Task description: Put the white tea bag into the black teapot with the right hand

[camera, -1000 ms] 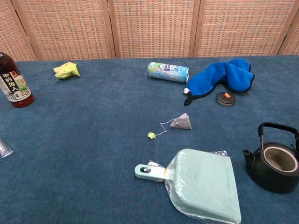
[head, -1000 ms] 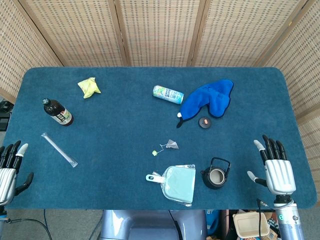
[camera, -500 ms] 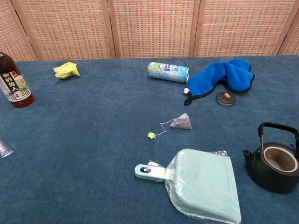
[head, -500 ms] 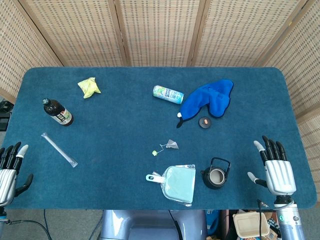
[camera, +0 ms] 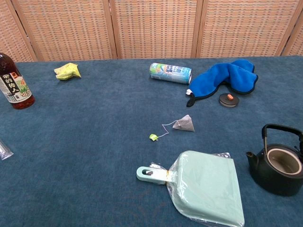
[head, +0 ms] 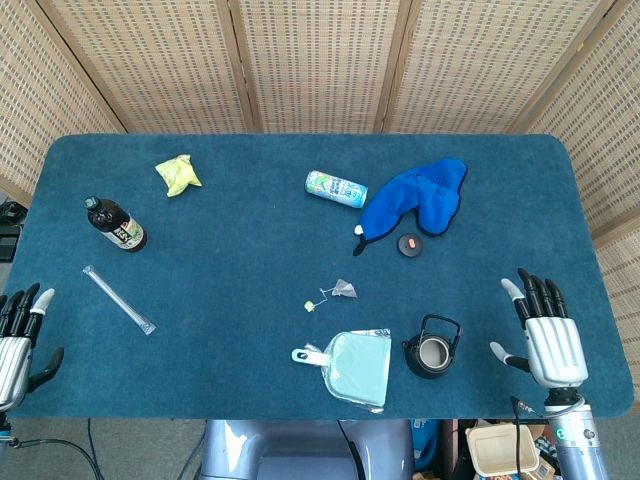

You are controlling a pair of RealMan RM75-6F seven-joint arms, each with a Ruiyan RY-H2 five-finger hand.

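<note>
In the head view we see our right robot hand [head: 548, 335] at the near right edge of the blue worktop [head: 250, 240], palm down, fingers spread and holding nothing. Our left robot hand [head: 18, 345] sits at the near left edge, fingers likewise apart and empty. The white tea bag [head: 345, 288] lies near the middle of the worktop, its string running to a small green tag [head: 310, 305]. The black teapot [head: 432, 350] stands upright and lidless, nearer to us and to the right of the tea bag, well apart from the right robot hand. Its lid [head: 408, 244] rests beside a blue cloth [head: 415, 195]. A pale green dustpan [head: 350, 365] lies just left of the teapot.

In the chest view neither robot hand shows. The tea bag [camera: 183, 124] lies flat on the carpeted surface, with the dustpan [camera: 203, 187] in front of it and the teapot [camera: 280, 163] at the right edge, its mouth open. A can [camera: 170, 73] lies on its side beyond, and a dark bottle [camera: 14, 82] stands far left.
</note>
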